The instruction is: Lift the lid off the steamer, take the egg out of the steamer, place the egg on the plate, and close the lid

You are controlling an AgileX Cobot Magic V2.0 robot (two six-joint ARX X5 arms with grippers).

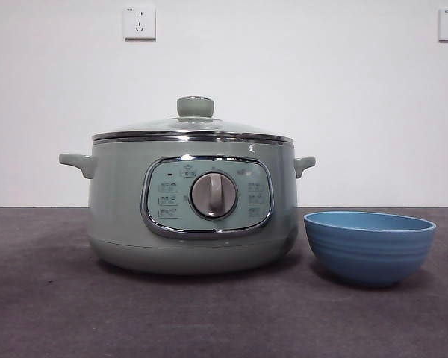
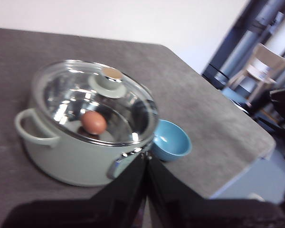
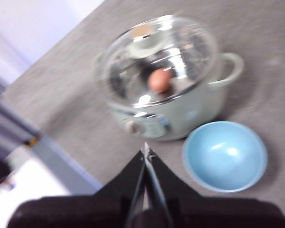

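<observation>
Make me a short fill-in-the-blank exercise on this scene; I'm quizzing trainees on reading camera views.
1. The lid rests on the ____.
2. Seen through the glass, the egg lies ____ the steamer.
3. The plate beside the steamer holds ____.
4. The jaws of the left gripper and right gripper are ____.

Missing words: steamer; inside; nothing; shut

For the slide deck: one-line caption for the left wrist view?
Egg inside lidded steamer, glass lid on, blue plate beside it; left gripper shut, away from it.
</observation>
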